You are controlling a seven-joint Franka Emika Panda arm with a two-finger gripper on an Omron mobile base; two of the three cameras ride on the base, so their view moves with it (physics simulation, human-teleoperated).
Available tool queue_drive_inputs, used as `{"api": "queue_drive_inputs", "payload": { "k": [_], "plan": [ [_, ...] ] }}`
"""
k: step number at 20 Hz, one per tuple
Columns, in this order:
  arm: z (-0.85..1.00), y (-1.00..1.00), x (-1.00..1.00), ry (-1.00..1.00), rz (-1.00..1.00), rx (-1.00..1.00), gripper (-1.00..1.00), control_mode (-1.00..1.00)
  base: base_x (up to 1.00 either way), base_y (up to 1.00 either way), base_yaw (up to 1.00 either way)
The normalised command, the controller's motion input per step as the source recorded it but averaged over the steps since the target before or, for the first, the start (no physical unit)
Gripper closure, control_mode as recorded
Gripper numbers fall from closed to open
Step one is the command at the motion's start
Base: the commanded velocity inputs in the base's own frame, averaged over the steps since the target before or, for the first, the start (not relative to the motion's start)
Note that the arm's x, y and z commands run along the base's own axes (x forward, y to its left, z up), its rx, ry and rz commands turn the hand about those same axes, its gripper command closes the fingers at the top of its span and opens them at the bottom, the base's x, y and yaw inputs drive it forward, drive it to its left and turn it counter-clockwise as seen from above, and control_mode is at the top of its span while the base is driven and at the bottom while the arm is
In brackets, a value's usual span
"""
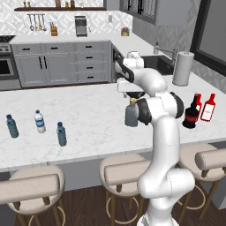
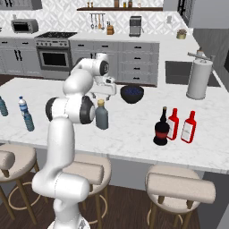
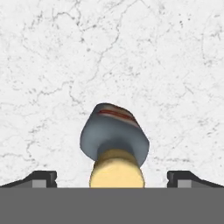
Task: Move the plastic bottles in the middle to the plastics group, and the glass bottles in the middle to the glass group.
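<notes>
A home kitchen: grey cabinets [image 1: 62, 62], built-in oven [image 2: 54, 58], sink with faucet [image 1: 165, 55], a marble island desk [image 1: 88, 119] and padded bar stools [image 1: 128, 174] at six o'clock.

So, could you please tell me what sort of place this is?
A rendered home kitchen, it seems: a marble counter with stools along it, a built-in oven and grey cabinets behind.

White glossy rounded arm segments, dark joint bands, small dark finger tips
</notes>
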Motion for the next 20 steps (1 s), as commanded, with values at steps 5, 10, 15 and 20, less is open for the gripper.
{"api": "queue_drive_inputs", "payload": {
  "k": [5, 10, 15, 20],
  "plan": [
    [-0.05, 0.00, -0.20, -0.22, 0.00, 0.00, -1.00, -1.00, 0.00, 0.00, 0.00],
    [0.09, 0.00, 0.11, 0.01, 0.00, 0.00, -1.00, -1.00, 0.00, 0.00, 0.00],
    [0.02, 0.00, 0.41, 0.09, 0.00, 0.00, -1.00, -1.00, 0.00, 0.00, 0.00],
    [0.00, 0.00, 0.49, 0.00, 0.00, 0.00, -1.00, -1.00, 0.00, 0.00, 0.00]
  ]
}}
